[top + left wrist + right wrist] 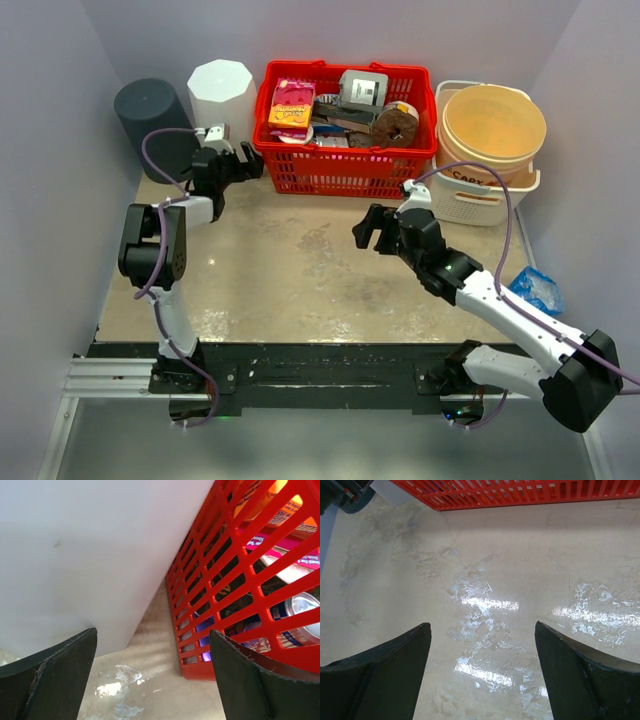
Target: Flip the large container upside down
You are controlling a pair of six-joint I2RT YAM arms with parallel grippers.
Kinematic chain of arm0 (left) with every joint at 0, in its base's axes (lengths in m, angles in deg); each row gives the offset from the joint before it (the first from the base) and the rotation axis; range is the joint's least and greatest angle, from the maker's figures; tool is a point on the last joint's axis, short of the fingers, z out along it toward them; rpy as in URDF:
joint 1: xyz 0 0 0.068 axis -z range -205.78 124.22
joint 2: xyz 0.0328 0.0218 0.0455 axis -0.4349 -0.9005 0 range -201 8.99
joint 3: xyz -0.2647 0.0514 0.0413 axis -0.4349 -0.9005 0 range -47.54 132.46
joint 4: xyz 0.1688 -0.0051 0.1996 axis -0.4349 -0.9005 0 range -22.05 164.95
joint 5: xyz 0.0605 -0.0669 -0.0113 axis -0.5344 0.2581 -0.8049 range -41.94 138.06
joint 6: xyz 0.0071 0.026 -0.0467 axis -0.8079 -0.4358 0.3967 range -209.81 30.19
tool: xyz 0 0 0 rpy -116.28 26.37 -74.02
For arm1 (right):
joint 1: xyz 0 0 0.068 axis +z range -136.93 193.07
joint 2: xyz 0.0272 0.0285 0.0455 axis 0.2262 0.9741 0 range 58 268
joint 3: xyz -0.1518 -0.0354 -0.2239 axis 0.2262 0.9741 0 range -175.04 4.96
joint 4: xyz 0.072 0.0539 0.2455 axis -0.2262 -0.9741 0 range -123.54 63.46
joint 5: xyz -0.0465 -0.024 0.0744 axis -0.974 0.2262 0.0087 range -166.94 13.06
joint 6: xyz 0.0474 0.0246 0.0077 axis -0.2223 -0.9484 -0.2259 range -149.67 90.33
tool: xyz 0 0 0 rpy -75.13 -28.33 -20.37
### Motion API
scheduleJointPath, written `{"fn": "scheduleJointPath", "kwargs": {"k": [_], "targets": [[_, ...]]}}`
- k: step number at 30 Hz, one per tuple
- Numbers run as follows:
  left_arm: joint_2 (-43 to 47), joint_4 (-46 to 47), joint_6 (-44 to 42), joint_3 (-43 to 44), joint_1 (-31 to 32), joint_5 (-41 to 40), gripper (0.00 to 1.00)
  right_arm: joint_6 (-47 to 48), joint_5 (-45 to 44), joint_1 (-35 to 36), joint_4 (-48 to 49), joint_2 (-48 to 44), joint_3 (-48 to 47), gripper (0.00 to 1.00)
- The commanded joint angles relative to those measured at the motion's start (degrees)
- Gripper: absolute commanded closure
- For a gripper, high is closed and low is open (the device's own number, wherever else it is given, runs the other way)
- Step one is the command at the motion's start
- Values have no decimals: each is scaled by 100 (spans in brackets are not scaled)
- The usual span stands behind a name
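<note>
The large container (221, 88), presumably the upright white tub just left of the red basket (300, 165), stands long axis vertical directly ahead of the left gripper (232, 152), jaws wide and empty, while the right gripper (368, 228), also wide, hangs farther off.

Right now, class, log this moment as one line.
left gripper: open, empty, by white container and red basket | right gripper: open, empty, over table
</note>
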Motion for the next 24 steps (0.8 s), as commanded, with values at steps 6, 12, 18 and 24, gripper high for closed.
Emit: {"fn": "scheduleJointPath", "kwargs": {"k": [6, 12, 18, 24], "targets": [[235, 1641, 758, -854, -89, 407, 2, 145, -70, -141, -57, -295, -170, 12], [1016, 1529, 698, -1366, -142, 179, 2, 137, -307, -159, -338, -638, -161, 12], [2106, 1389, 680, -2149, -133, 178, 2, 189, -728, -194, -953, -937, -284, 12], [3767, 667, 759, -3142, -133, 152, 2, 23, -1028, -194, -1165, -1306, -328, 12]]}}
